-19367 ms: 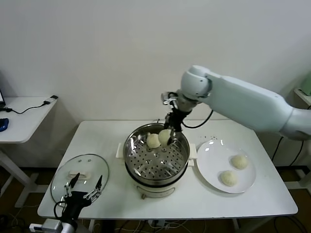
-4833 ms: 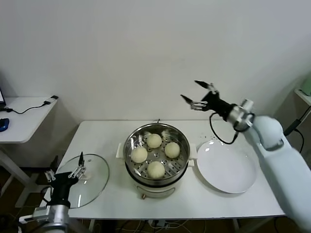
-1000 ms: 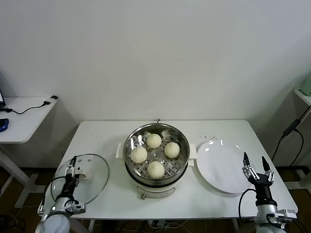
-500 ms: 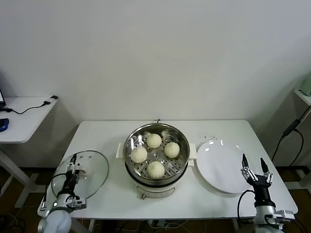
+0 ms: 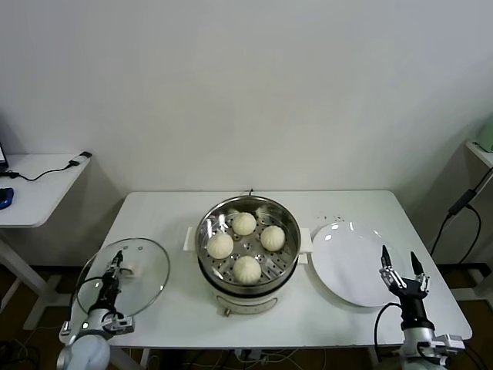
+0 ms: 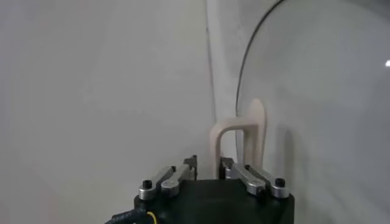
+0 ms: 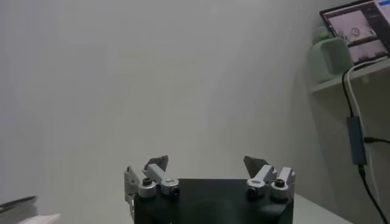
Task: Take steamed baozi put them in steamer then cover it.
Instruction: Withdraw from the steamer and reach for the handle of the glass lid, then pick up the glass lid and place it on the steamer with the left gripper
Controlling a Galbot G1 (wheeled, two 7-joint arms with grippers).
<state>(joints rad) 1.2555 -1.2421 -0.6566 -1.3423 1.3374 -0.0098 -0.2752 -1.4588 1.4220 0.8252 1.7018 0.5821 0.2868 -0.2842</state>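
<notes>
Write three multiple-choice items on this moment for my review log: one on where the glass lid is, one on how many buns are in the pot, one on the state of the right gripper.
1. Where is the glass lid?
A. On the pot
B. At the table's front left corner, held by the left gripper
C. On the white plate

2. How many buns are in the pot?
A. Two
B. Three
C. Four

3. What state is the right gripper in?
A. Open and empty
B. Shut on a bun
C. Shut on the plate's rim

Answers:
1. B: the lid sits left of the pot, and the left gripper is closed on its white handle.
2. C: four buns lie on the holed tray, and the plate holds none.
3. A: the right gripper, raised by the table's front right edge, has its fingers spread with nothing between them.
</notes>
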